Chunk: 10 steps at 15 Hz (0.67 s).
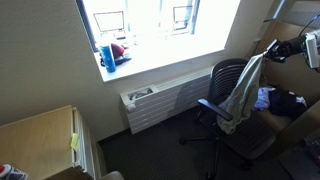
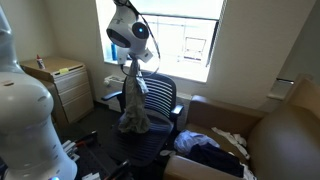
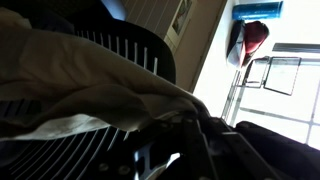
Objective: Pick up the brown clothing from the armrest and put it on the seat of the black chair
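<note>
My tool grips the brown clothing mid-frame; I'd lower slowly over the black chair seat, then release.

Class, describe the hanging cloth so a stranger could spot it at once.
Below the bright window stands a black mesh chair. Over its seat a cloth hangs from the robot's pincer. Unlike the dark clothes heaped nearby, it is pale grey-brown and dangling.

At six o'clock below the hanging cloth, the chair seat looks open, though the view is dim. The chair back blocks three o'clock, and dark clothes crowd four o'clock.
</note>
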### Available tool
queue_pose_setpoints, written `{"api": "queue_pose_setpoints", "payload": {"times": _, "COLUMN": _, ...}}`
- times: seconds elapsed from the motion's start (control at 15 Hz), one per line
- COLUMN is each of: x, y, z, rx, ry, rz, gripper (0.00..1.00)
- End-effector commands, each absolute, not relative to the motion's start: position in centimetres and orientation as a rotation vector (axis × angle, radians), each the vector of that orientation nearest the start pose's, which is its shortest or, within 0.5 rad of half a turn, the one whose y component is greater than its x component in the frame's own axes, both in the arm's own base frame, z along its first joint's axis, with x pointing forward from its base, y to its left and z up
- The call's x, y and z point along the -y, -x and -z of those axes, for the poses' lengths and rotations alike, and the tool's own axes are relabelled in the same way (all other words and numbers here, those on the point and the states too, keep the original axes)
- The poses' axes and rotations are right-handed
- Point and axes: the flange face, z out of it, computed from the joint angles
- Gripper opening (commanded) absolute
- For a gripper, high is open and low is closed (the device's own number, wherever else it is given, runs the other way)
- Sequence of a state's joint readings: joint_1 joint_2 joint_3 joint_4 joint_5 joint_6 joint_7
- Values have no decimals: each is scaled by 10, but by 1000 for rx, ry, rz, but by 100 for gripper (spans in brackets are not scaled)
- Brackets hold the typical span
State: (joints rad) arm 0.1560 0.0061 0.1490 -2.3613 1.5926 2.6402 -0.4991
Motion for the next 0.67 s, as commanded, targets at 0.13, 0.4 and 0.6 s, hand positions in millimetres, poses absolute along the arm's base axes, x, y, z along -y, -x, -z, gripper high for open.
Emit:
{"api": "queue_pose_setpoints", "payload": {"times": 0.13, "x": -135, "y": -488, "z": -317, "rx": -650, "ry": 2164, "rz": 326, "gripper": 26}}
{"api": "queue_pose_setpoints", "payload": {"times": 0.4, "x": -137, "y": -490, "z": -320, "rx": -647, "ry": 2160, "rz": 332, "gripper": 29}}
{"api": "queue_pose_setpoints", "payload": {"times": 0.6, "x": -121, "y": -482, "z": -310, "rx": -562, "ry": 2339, "rz": 361, "gripper": 60}}
